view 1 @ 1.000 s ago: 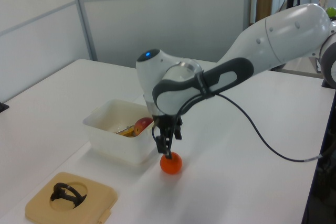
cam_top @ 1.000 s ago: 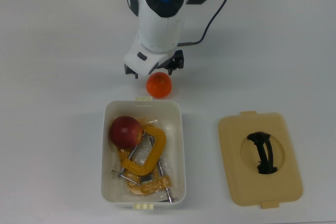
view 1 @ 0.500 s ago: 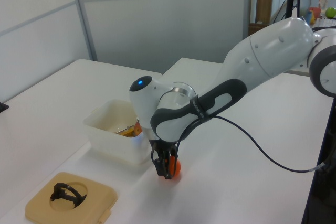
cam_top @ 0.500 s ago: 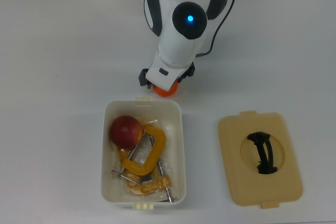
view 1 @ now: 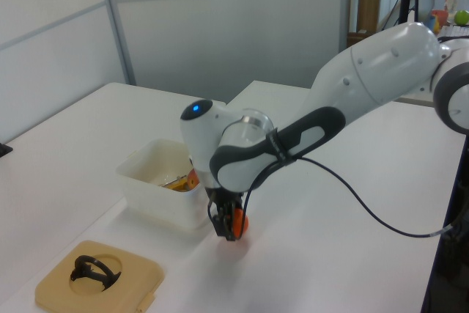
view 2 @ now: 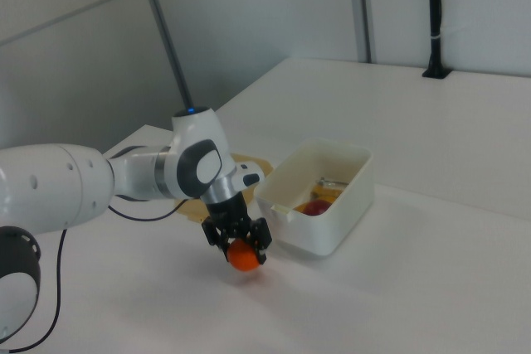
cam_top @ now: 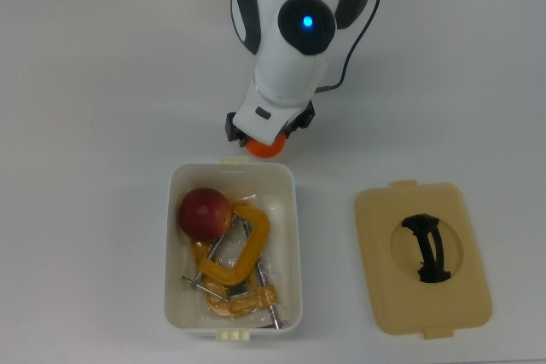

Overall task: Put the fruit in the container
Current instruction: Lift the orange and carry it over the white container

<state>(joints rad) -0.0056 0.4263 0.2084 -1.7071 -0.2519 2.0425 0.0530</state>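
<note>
My gripper is down over the orange, which it holds a little above the white bench just outside the short end of the white tub, the end nearest my arm. In the right view my fingers straddle the orange on both sides, low around its widest part; I judge they are already gripping it.

The red apple already lies inside the tub, in the corner toward the top view's upper left, with the yellow-orange clamps filling most of the rest of the floor. So the orange is the one fruit left.

To do this step well I should grip at the orange's equator, firm but not crushing (a round fruit squirts out of a high or off-centre pinch), then keep lifting straight up until its underside clears the tub's rim and cream tab. The free room in the tub looks to be beside the apple, near that same rim, so a short carry and a low release should keep it from bouncing off the clamps. The tan lid lies well apart from the tub and out of my path.
</note>
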